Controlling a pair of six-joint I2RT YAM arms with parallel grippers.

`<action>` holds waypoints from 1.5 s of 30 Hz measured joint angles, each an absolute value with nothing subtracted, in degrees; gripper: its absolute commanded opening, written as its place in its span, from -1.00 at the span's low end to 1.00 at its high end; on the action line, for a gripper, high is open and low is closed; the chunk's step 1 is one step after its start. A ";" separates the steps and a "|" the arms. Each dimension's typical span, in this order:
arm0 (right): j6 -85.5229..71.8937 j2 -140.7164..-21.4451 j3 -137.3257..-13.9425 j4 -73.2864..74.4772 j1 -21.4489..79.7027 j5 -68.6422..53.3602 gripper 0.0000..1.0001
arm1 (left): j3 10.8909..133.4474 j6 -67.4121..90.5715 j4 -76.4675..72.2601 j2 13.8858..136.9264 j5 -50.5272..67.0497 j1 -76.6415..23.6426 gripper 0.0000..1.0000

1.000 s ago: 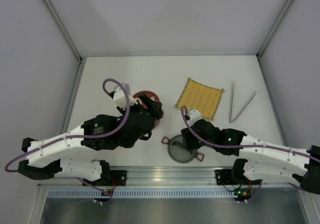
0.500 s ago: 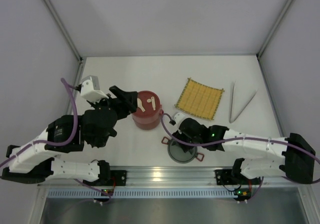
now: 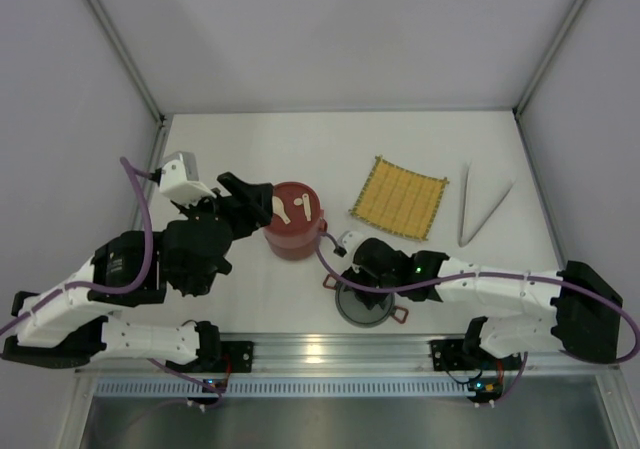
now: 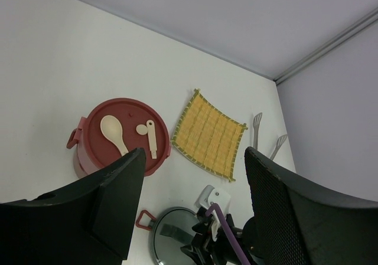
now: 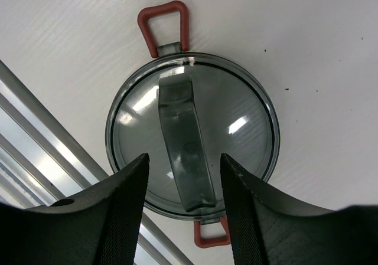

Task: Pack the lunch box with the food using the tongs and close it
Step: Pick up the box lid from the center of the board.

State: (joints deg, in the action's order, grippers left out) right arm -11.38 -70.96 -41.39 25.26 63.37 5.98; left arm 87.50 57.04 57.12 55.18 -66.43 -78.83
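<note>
The dark-red lunch box (image 3: 293, 234) (image 4: 118, 136) stands stacked left of centre, a flat red lid on top. Its grey domed lid (image 3: 366, 314) (image 5: 236, 129) lies apart near the front edge, with red latch loops at both ends. My right gripper (image 3: 356, 281) (image 5: 186, 209) hovers open just above the dome, its fingers either side of the lid's handle bar (image 5: 184, 150) with gaps showing. Open and holding nothing, my left gripper (image 3: 255, 204) (image 4: 195, 209) sits just left of the lunch box. The tongs (image 3: 480, 209) (image 4: 260, 136) lie at the far right. The food is out of view.
A yellow woven mat (image 3: 400, 197) (image 4: 209, 134) lies between the lunch box and the tongs. A cream spoon-shaped piece, a cream bar and a small cream disc rest on the red lid. An aluminium rail (image 3: 330, 351) runs along the near edge, and white walls enclose the table.
My left arm has drawn back to the left, uncovering the lunch box. The right gripper has shifted left over the grey lid and its jaws have narrowed a little.
</note>
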 measured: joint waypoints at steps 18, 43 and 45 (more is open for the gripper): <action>-11.09 -75.85 -41.39 24.99 63.37 5.41 -0.40 | 87.09 56.80 57.10 54.06 -66.98 -78.83 0.47; -4.49 -60.64 -72.88 43.75 63.37 12.82 -0.96 | 86.78 54.65 56.58 53.01 -66.94 -78.85 0.47; -0.10 -62.54 -77.91 43.18 63.37 12.93 -0.97 | 86.78 54.02 56.55 53.08 -66.94 -78.83 0.47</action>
